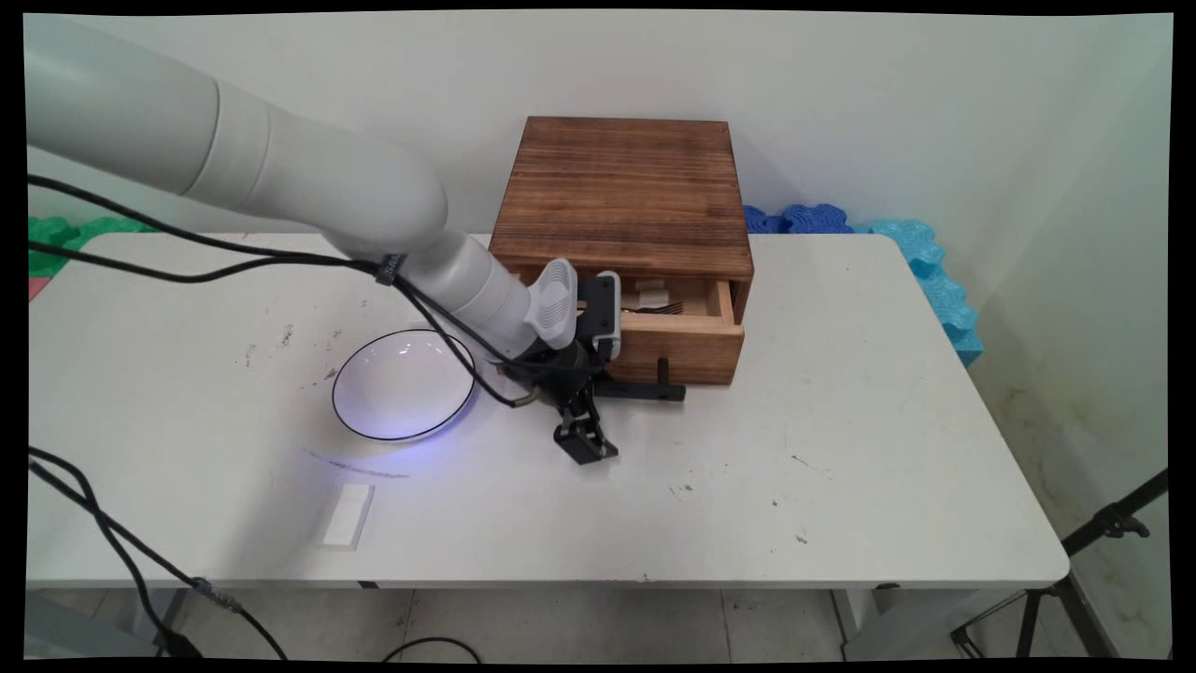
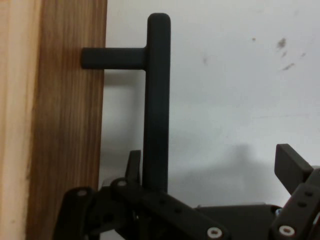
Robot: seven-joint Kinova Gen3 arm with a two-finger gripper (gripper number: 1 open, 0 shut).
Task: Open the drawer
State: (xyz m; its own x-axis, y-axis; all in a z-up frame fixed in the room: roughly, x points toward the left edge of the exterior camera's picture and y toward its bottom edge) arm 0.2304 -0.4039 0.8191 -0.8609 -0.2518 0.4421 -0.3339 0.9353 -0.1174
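Wooden box (image 1: 624,192), one, was seen at the table's (image 1: 841,467) far middle, its single drawer (image 1: 680,329) pulled partly out. One fork (image 1: 656,307) was seen inside the drawer. One black bar handle (image 1: 645,385) was fixed to the drawer front. The gripper (image 2: 210,167) was held low in front of the drawer, at the handle's left end. Its fingers were spread wide: one finger (image 2: 134,167) was seen between handle and drawer front, the other finger (image 2: 292,167) well apart on the table side. Contact with the bar could not be told. One white bowl (image 1: 404,383) with a dark rim was set just left of the gripper. One small white block (image 1: 348,515) was laid near the front edge.
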